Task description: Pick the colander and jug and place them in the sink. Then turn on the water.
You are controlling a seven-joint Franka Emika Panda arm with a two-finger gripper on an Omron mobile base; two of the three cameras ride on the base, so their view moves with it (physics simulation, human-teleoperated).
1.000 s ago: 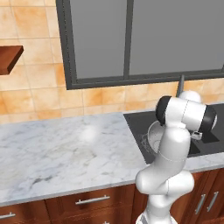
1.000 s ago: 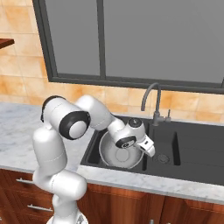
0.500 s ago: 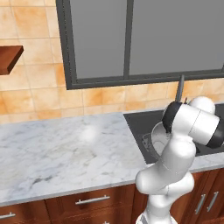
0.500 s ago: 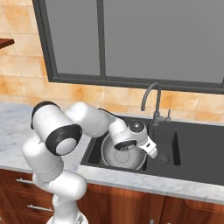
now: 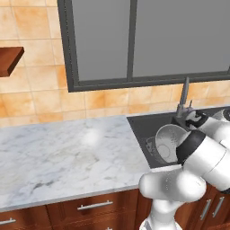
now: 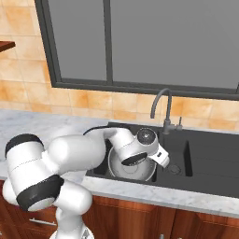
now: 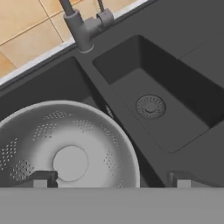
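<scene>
End effector [image 7: 109, 180] above the black double-basin sink [image 7: 183, 83], fingers spread wide and released, nothing between them. In the hand view, two dark fingertips [image 7: 40, 178] low in the picture, well apart from each other: one over the inner wall of the colander [image 7: 65, 144], the other over the dark divider side of the sink.

Colander directly under the end effector and a little toward one finger, sitting in the one basin of the sink, open side up, perforations visible in patches around a plain round bottom. In the right base view, colander [image 6: 122, 171] partly hidden behind the wrist, rim showing below and beside the end effector [image 6: 164, 161]. In the left base view, colander [image 5: 167, 141] leaning in the basin just beside the arm.

Second basin beyond the end effector, across the divider, with a round drain [image 7: 150, 106] in its floor. Grey gooseneck faucet [image 7: 78, 27] farther ahead of the end effector, standing on the back edge of the sink between the two basins, a small lever [image 7: 105, 16] just beside its base. No stream from the spout [image 6: 154, 108].

Marble worktop [image 5: 63, 155] well to the side of the end effector, away from the sink. Orange tiled wall [image 6: 93, 100] and dark-framed window [image 6: 109, 44] behind the faucet.
</scene>
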